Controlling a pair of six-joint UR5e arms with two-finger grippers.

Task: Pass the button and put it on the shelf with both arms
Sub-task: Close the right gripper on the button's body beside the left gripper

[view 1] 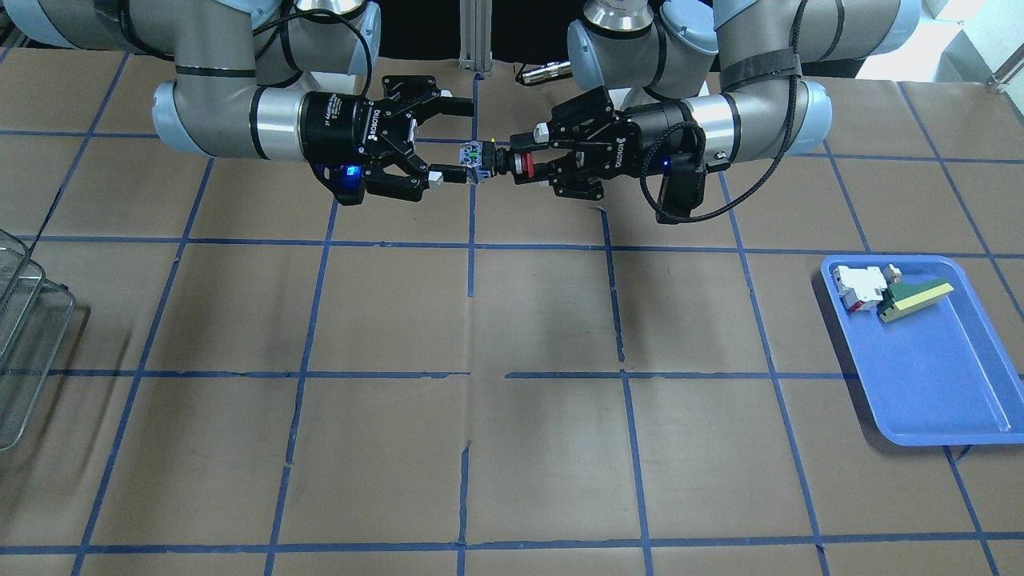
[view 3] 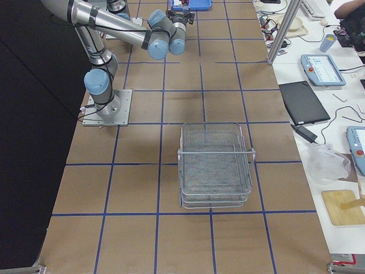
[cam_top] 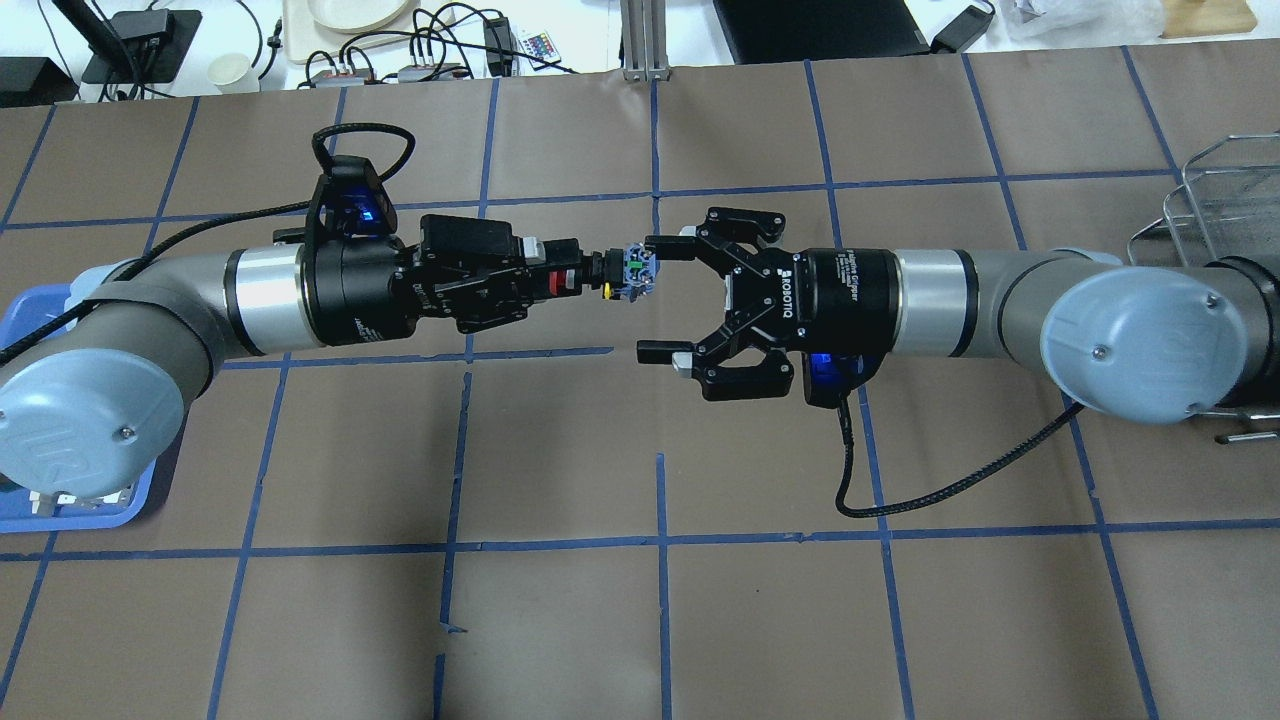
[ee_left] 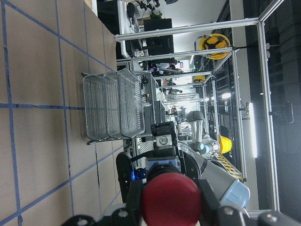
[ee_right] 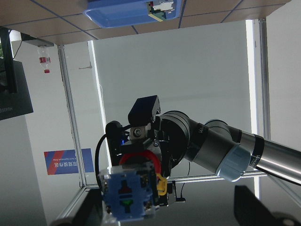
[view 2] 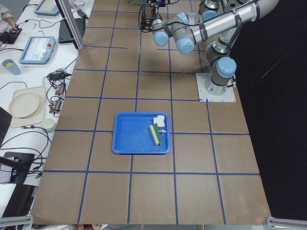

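Note:
My left gripper (cam_top: pixel 562 280) is shut on the button (cam_top: pixel 610 275) and holds it level in the air over the table's middle. The red cap (view 1: pixel 524 164) sits between its fingers and the body's end block (view 1: pixel 477 156) points at my right gripper. My right gripper (cam_top: pixel 662 298) is open and faces it. One finger (cam_top: pixel 668 245) lies right beside the end block, the other (cam_top: pixel 660 352) is well apart. The red cap shows at the bottom middle of the left wrist view (ee_left: pixel 169 197); the end block shows in the right wrist view (ee_right: pixel 129 190). The wire-mesh shelf (view 3: pixel 215 165) stands at the table's right end.
A blue tray (view 1: pixel 936 384) at the robot's left end holds a white-and-red switch block (view 1: pixel 858 286) and a green-and-yellow flat piece (view 1: pixel 912 298). The shelf's edge also shows in the front view (view 1: pixel 24 336) and the overhead view (cam_top: pixel 1215 200). Brown table with blue tape grid.

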